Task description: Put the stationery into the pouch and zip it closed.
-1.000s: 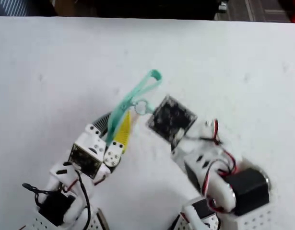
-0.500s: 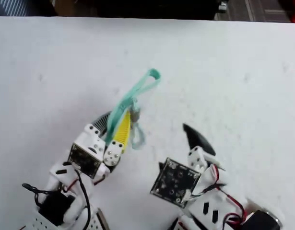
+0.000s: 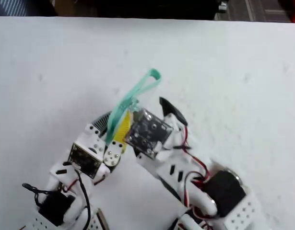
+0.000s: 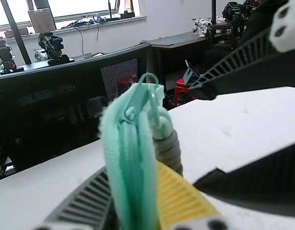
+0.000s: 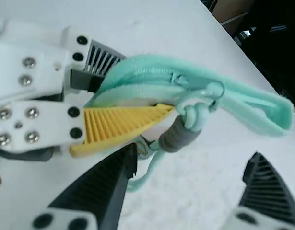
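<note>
The left pincer (image 3: 117, 119) is squeezing the soft green pouch (image 3: 137, 91) between its yellow finger and its dark finger. It holds the pouch up on its thin edge, with the far end sticking out over the white desk (image 3: 224, 62). A little grey zip pull (image 5: 178, 134) hangs from a ring (image 5: 213, 89) on the pouch, and a thin green cord (image 5: 152, 165) loops down beside it. The right pincer (image 5: 195, 158) is wide open and holds nothing. It sits just beside the pull, one finger on each side. I cannot tell how far the zip is shut, or if the stationery is inside. The pull is small and floppy, so I think the right pincer might grab the cord or bump the yellow finger. A hard tug might also slide the pouch out of the left pincer, because it is soft and bends.
</note>
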Motion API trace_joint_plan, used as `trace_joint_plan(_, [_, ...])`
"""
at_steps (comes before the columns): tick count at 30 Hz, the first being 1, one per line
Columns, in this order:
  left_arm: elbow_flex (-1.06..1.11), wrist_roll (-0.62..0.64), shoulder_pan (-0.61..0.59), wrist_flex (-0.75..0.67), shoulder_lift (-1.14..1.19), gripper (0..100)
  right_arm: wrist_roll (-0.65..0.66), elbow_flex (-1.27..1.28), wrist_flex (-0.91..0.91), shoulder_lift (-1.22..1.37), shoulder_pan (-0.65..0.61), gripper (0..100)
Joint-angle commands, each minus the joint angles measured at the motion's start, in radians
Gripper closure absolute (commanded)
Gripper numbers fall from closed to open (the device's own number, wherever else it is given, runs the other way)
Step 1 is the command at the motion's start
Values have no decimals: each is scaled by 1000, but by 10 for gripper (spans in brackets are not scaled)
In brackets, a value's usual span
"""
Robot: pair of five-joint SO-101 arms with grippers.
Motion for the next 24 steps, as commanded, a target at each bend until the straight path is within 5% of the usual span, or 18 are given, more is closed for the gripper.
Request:
trace_joint_plan(1, [-25,-2,-7,-18,4,978,-5,-25,-88,31,18,662])
trace_joint_plan(6, [-12,-2,-7,-18,4,978,-3,-26,-140,71,59,680])
trace_joint_plan(14, [-12,-2,-7,-18,4,978,-3,-17,-171,150,62,854])
trace_joint_plan(24, [-14,-2,-7,-17,4,978,-11,107,-377,162,67,858])
